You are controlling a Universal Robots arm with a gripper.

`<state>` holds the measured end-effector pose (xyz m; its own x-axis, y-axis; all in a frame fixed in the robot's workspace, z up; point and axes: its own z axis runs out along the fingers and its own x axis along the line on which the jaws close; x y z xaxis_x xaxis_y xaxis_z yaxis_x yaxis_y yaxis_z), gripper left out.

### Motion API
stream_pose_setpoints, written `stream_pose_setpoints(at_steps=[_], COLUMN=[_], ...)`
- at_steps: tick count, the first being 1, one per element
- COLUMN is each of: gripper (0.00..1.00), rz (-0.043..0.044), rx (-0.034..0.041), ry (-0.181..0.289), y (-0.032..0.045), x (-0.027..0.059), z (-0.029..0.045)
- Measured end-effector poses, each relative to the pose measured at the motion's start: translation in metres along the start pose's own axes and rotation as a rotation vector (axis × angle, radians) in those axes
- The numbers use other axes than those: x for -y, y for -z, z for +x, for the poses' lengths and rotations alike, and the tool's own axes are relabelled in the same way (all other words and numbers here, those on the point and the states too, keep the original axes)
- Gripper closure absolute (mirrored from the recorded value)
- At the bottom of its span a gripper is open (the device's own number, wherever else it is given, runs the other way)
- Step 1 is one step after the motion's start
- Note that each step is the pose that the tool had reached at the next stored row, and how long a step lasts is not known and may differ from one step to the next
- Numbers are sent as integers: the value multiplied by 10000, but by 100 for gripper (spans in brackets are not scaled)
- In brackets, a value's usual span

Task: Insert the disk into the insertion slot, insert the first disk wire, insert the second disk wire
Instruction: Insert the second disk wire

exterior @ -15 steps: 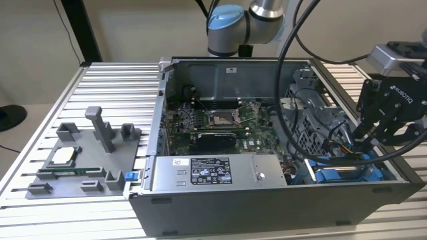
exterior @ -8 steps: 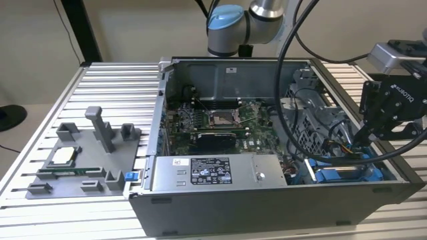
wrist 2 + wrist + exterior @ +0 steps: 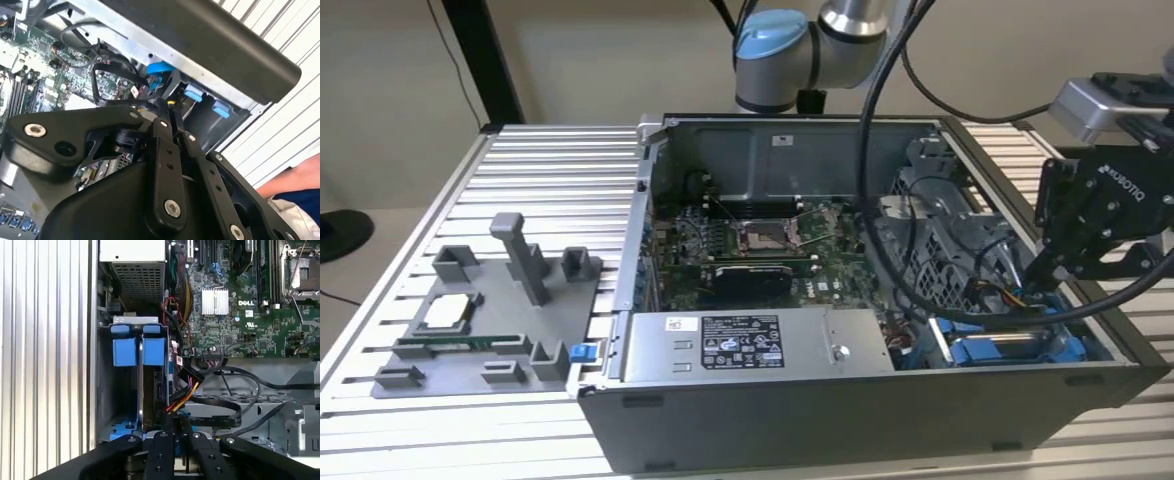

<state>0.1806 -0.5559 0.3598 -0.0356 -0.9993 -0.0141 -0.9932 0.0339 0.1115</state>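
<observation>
Black fingers (image 3: pixel 172 450) of the gripper (image 3: pixel 176 432) are pinched nearly together over a wire connector (image 3: pixel 172 412) with red, yellow and orange leads, right at the end of the disk (image 3: pixel 150 390); they look closed on it, though the contact itself is partly hidden. Disk sits edge-up in the insertion slot (image 3: pixel 120 390), silver body between the grey-blue walls, its blue frame tabs (image 3: pixel 137 347) at the end far from the gripper, so the disk-insertion step looks done. Judging from this, the work is at a wire step: one connector is being pressed at the disk's near end; whether it is fully seated can't be told, nor which of the two wires it is. Black flat cable (image 3: pixel 220 407) loops just beside the disk, toward the motherboard (image 3: pixel 240 310). In the exterior view the gripper (image 3: pixel 1051 275) hangs over the slot corner of the computer case (image 3: pixel 854 420), away from the power supply box (image 3: pixel 747 345).
</observation>
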Motion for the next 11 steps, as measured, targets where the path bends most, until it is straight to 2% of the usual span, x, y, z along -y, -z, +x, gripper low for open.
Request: stream_pose_setpoints(at_steps=[3, 5, 6, 7, 11], gripper=[100, 100, 100, 100, 100], rz=[0, 8, 38, 101, 548], rx=[-2, -2, -1, 3, 44], ry=[-1, 0, 0, 2, 12], y=[-10, -15, -18, -25, -51], x=[-119, -165, -186, -204, -265], z=[55, 99, 124, 137, 156])
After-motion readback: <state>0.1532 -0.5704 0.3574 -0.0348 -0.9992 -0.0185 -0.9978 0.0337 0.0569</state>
